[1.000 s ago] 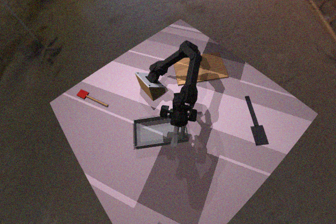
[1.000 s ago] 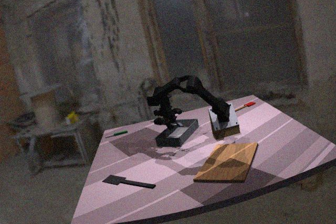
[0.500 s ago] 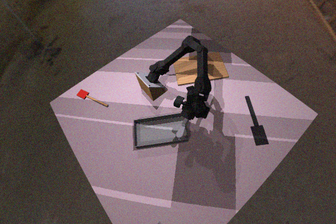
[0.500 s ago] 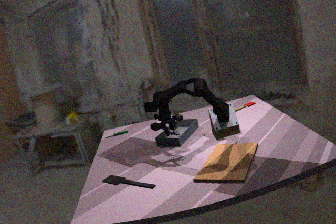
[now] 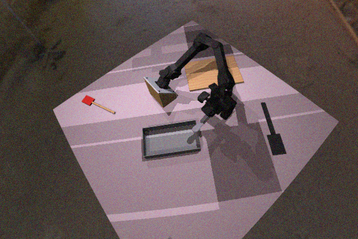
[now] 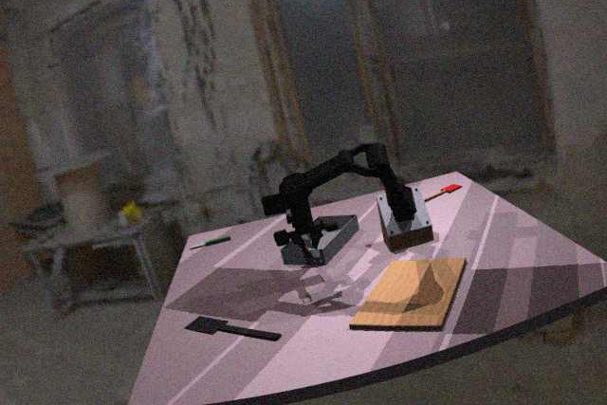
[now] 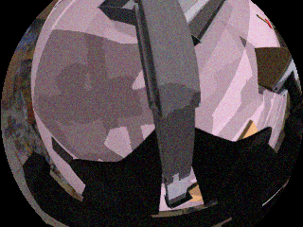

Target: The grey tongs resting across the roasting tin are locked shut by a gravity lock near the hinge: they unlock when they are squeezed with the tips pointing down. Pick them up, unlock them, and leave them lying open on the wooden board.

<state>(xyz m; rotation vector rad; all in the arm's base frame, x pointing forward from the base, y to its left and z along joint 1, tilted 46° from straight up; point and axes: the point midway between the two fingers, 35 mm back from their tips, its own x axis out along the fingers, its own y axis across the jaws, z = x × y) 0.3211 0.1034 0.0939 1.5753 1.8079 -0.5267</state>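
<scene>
Pinching the grey tongs (image 5: 197, 126) (image 6: 312, 251) (image 7: 174, 71), the hand (image 5: 207, 113) (image 6: 313, 250) (image 7: 170, 129) has them beside and partly over one end of the roasting tin (image 5: 170, 154) (image 6: 341, 244) (image 7: 208, 24), away from the wooden board (image 5: 202, 82) (image 6: 382, 309) (image 7: 249, 130). Squeezing before the tips point properly down could leave the lock caught — and an off-centre grip might let their long body swivel, or knock the tin as the wrist turns
</scene>
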